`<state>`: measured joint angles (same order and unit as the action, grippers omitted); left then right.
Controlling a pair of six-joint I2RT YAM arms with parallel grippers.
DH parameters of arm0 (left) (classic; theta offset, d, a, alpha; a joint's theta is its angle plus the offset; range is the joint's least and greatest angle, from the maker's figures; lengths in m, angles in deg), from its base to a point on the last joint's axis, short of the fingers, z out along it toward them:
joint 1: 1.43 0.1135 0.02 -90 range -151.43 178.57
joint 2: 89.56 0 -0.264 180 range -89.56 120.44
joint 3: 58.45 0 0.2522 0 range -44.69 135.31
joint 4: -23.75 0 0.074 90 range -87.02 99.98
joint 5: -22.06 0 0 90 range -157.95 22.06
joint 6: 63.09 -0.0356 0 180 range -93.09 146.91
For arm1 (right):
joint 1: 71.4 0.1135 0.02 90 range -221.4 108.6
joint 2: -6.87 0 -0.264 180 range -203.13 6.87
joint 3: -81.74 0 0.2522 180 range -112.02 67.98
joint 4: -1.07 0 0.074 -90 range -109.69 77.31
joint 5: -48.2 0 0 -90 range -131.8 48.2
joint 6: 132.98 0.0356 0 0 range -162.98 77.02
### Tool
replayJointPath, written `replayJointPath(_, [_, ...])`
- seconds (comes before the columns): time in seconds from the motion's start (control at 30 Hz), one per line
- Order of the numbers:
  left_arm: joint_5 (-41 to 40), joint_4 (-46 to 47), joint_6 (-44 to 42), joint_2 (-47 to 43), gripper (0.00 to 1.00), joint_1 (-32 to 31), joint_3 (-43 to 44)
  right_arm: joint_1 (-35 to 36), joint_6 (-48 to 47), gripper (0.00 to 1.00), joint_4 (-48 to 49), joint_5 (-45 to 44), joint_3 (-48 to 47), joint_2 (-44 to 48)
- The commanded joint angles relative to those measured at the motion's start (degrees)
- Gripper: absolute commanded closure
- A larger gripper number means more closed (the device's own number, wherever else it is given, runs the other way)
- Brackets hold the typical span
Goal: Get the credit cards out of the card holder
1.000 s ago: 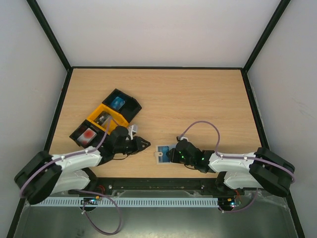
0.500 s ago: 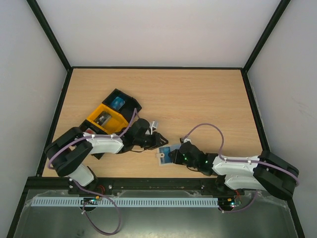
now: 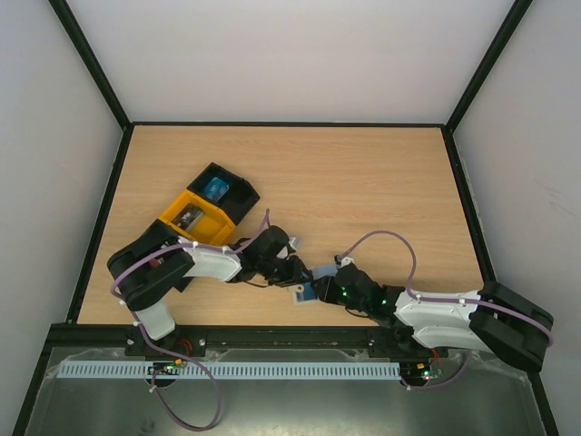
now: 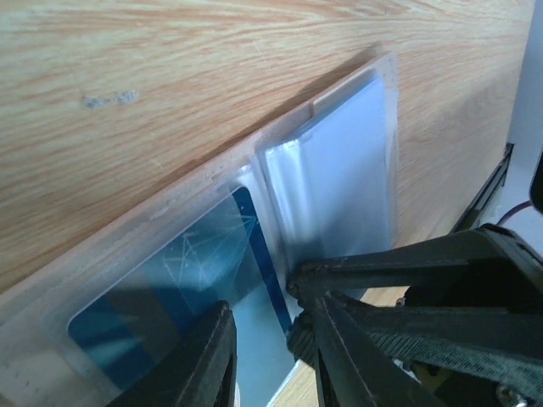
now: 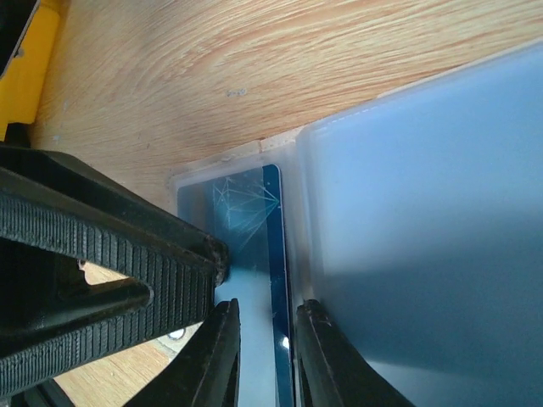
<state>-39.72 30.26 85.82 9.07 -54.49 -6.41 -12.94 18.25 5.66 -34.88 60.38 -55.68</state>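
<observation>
Two arms are present, the left arm (image 3: 207, 263) and right arm (image 3: 436, 313), plus one card holder (image 4: 339, 170), one blue card (image 4: 195, 263), one black-and-yellow tray (image 3: 174, 218) and one desk (image 3: 363, 182).

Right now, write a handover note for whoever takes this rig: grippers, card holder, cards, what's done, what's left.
Left gripper: jaws nearly closed, tips on the card holder, over a dark blue card showing through its clear part. Whether it grips anything cannot be told.
Right gripper: jaws nearly closed, tips on the same holder from the opposite side. Grip unclear too.
Holder: on or just over the table, near its front edge, between the arms.
Done: no removed card is in view; the left arm hides part of the trays.
Left: slide the blue card out.
</observation>
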Motion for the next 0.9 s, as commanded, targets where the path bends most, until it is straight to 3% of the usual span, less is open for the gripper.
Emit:
replayJointPath(0.0, [-2.7,-10.5,-4.9,-3.0,0.72,-0.9,1.0,-0.2,1.1,0.8,-0.4,-1.3,1.7,0.9])
replayJointPath(0.67, [-7.7,-19.1,-7.0,-12.4,0.73,-0.3,-5.4,-0.3,3.3,0.8,3.1,2.1,1.2,0.0])
replayJointPath(0.87, [-7.6,-16.4,-7.5,-13.4,0.84,0.5,-7.5,-0.3,4.4,0.76,4.2,2.6,1.1,-1.9])
